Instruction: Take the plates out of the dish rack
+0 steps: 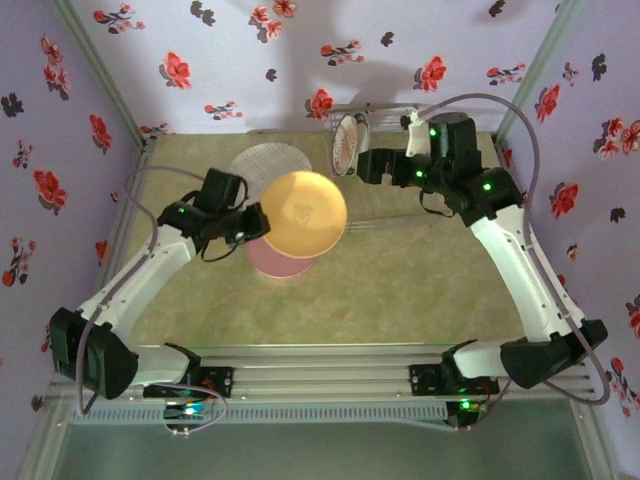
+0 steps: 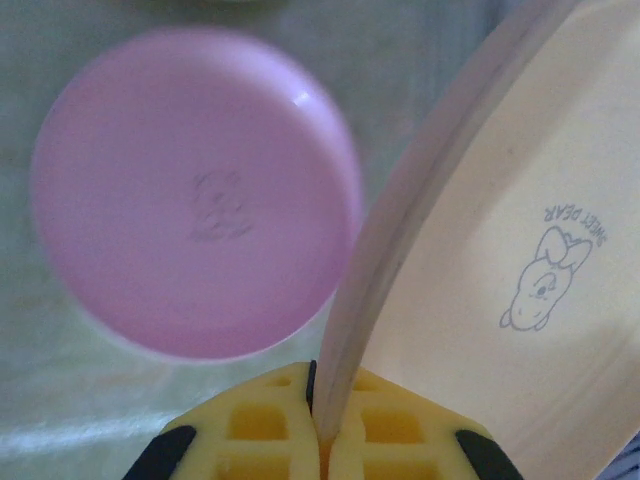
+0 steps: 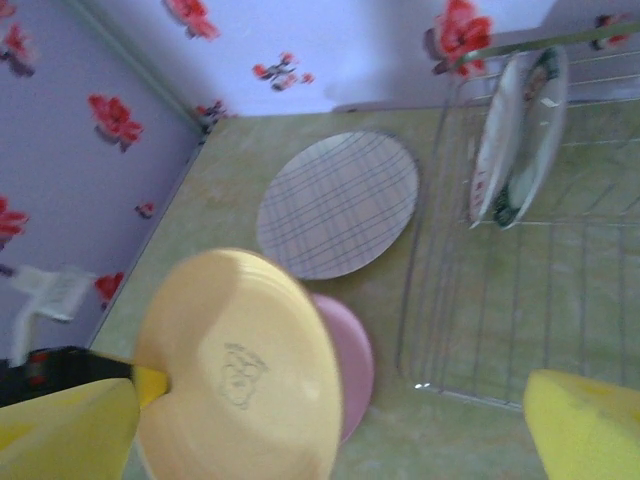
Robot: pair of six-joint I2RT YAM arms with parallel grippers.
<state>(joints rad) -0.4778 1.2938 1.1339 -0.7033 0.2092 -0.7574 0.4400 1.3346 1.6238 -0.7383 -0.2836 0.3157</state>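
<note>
Orange-yellow plate (image 1: 303, 211) is pictured at the centre of the overhead view, pinched by its rim between the closed pads of the left gripper (image 2: 322, 425) and held tilted over the pink plate (image 1: 280, 262), which lies flat on the table (image 1: 420, 270). Just above it in the frame, the grid-patterned plate (image 1: 265, 160) is laid flat as well. With so narrow a hold on the edge, the plate could be expected to pivot or slip from the pads. Let go at its present tilt, it might strike the pink plate and slide off rather than settle. The right gripper (image 1: 366, 167), its fingers spread wide and holding nothing, is placed at the upper right beside the dish rack (image 3: 500, 300). Two plates (image 3: 495, 150) are stood on edge in the rack's far corner, leaning close together. Both could be caught at once, or the thin wire snagged and the rack dragged.
</note>
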